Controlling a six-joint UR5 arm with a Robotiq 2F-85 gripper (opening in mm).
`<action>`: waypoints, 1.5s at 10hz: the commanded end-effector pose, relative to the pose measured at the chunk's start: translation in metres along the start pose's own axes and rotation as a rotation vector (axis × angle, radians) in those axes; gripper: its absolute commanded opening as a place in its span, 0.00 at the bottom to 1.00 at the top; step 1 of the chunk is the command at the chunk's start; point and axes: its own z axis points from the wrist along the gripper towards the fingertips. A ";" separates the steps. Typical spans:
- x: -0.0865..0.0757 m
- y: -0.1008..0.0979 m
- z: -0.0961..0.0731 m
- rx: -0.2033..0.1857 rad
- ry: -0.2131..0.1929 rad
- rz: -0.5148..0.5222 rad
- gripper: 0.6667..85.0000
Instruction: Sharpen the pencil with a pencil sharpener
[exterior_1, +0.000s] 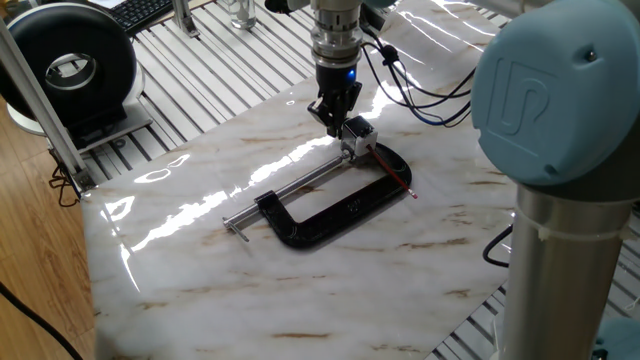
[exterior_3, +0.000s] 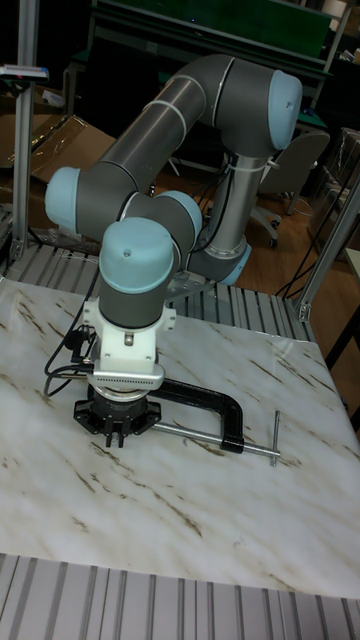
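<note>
The pencil sharpener (exterior_1: 357, 137), a small silvery block with a dark top, sits in the black C-clamp (exterior_1: 330, 216) at the end of its silver screw rod. The pencil (exterior_1: 396, 174), a thin red stick, runs from the sharpener's right side down and right across the clamp's frame. Its far end rests near the marble. My gripper (exterior_1: 333, 121) points straight down just left of and behind the sharpener. Its fingers are slightly open and nothing shows between them. In the tall fixed view the wrist hides the sharpener and pencil; only the clamp (exterior_3: 212, 402) shows.
The marble slab (exterior_1: 200, 290) lies on a slatted metal table. A black round device (exterior_1: 70, 65) stands at the back left. Cables (exterior_1: 420, 95) trail behind the gripper. The arm's base column (exterior_1: 565, 200) fills the right foreground. The clamp's handle bar (exterior_3: 276, 438) sticks out to the side.
</note>
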 end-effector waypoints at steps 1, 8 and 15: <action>0.000 0.001 0.000 -0.010 -0.003 0.014 0.19; 0.000 -0.004 -0.001 0.008 -0.001 0.021 0.00; 0.005 -0.022 0.000 0.059 0.001 -0.036 0.00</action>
